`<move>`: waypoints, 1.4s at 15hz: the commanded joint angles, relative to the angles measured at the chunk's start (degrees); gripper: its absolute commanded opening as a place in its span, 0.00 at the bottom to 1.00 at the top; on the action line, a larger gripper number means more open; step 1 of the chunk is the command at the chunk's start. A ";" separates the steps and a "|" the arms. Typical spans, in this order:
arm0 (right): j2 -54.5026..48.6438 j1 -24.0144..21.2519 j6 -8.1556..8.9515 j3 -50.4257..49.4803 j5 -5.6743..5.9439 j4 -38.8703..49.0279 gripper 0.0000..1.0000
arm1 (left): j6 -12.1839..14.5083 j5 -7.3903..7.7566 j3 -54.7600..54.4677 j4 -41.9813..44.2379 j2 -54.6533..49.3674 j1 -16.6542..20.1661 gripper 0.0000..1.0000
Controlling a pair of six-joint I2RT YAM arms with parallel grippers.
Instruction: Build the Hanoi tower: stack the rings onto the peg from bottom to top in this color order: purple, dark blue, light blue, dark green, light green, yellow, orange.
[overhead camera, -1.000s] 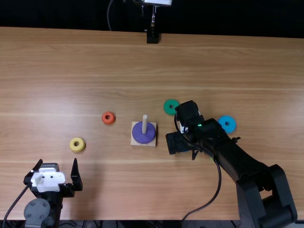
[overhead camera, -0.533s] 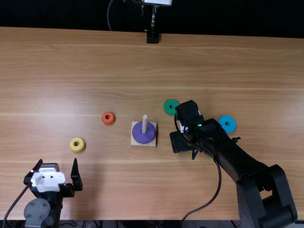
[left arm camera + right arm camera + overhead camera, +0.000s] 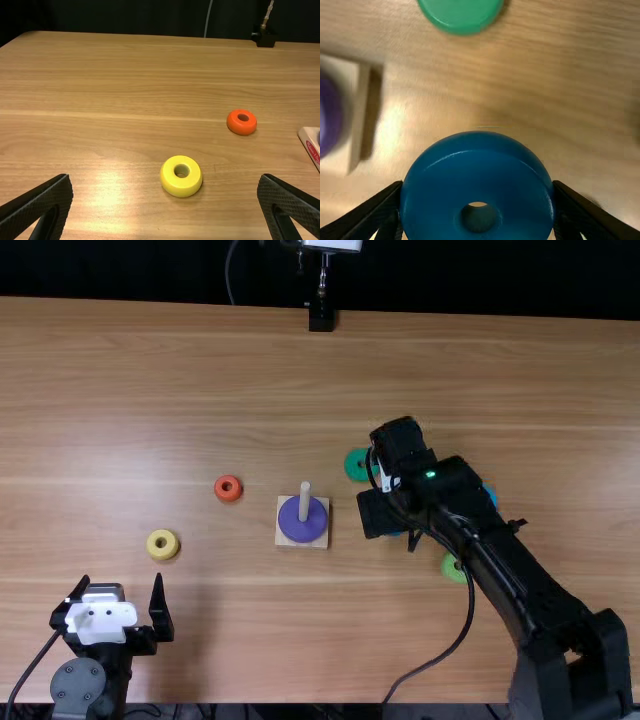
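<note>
My left pincer (image 3: 121,582) has its two fingers wide apart, with nothing between them. Just past its tips sits the yellow ring (image 3: 168,186), flat on the desk (image 3: 200,390). Nearer the middle is the orange ring (image 3: 219,491). I think both can wait there, because they go on last.

Next comes the wood base (image 3: 282,543). The purple ring (image 3: 303,529) lies flat on it, around the peg (image 3: 305,499). That is the right one for the bottom, and the peg's top sticks up bare, so the next ring can slide down.

Just right of the base, my right pincer (image 3: 477,185) is clamped on the dark blue ring (image 3: 477,150), one finger on each side. I hold it by its outer edge so the hole stays free for the peg. It looks flat, which should help. It must go left, hole right over the peg. If I come in too low, I could bump the peg or push the base.

The dark green ring (image 3: 352,471) is close by on the far side, so I should not swing that way. The light blue ring (image 3: 491,492) is partly behind my right arm (image 3: 490,550), and it should be next after this one. The light green ring (image 3: 449,566) sits nearer me, beside that arm, for later.
</note>
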 commanded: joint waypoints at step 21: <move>8.03 14.94 -1.70 38.41 -0.34 -20.94 0.00 | -0.01 -0.46 -6.04 -4.80 -0.67 0.01 1.00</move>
